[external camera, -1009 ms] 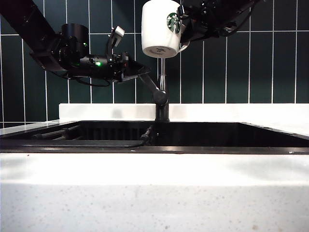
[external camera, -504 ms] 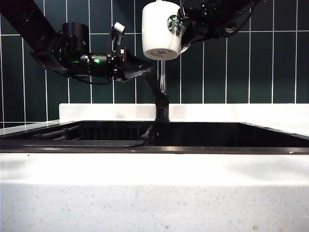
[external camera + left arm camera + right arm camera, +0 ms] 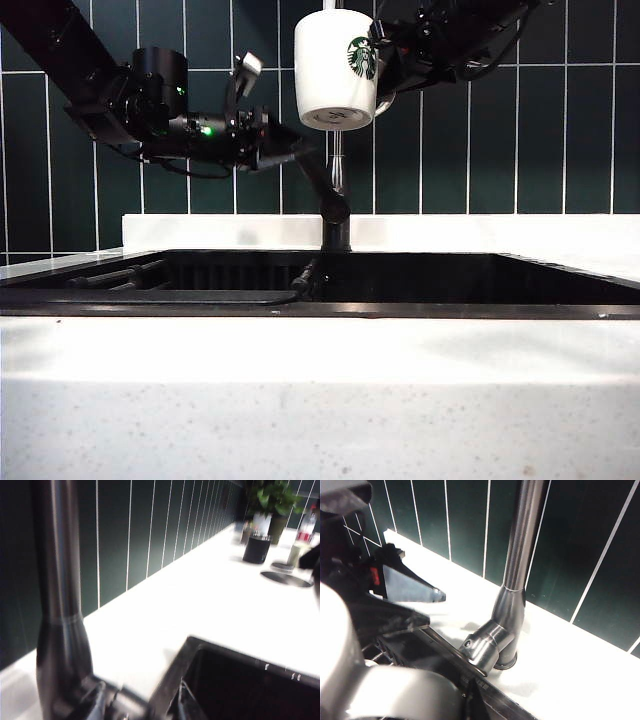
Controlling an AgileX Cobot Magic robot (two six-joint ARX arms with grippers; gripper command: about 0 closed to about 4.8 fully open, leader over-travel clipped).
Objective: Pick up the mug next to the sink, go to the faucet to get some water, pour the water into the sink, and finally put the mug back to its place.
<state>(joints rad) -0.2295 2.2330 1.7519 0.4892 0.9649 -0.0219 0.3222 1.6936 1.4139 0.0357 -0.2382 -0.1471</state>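
Right end effector [image 3: 385, 70] grasps mug [image 3: 336, 68]; left end effector [image 3: 290, 150] partly open around faucet lever [image 3: 318, 182].

Sink [image 3: 420, 300]: basin open across its right half; hose and rack crowd its left corner. Faucet [image 3: 336, 200]: pipe upright at back centre. Left gripper [image 3: 290, 152], jaws partly open, at the lever. Right gripper [image 3: 385, 60] clamps mug [image 3: 336, 68] in front of the pipe.

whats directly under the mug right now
The faucet pipe stands behind the mug, with the sink basin below. The right end effector holds the mug by its handle; the left end effector straddles the lever. The spout tip is out of view above.
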